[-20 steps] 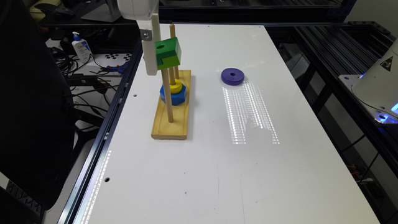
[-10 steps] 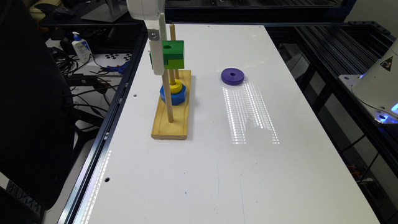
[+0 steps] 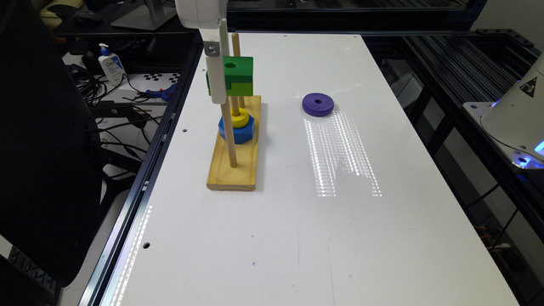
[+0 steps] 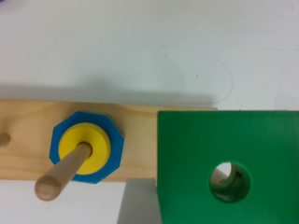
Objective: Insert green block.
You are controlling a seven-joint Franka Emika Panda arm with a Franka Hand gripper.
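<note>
Since the earlier frames, the gripper [image 3: 225, 83] has stayed almost in place, and the green block [image 3: 233, 75] with it. The block is held clamped in the gripper, level, high above the wooden base [image 3: 236, 163]. Through its round hole, in the wrist view, the tip of a peg [image 4: 229, 175] is seen. On the middle peg [image 4: 63, 175] a yellow ring [image 3: 240, 117] is stacked on a blue octagonal piece [image 3: 237, 130]. A purple ring [image 3: 318, 104] is left on the white table [image 3: 297, 233], well apart on the exterior view's right.
</note>
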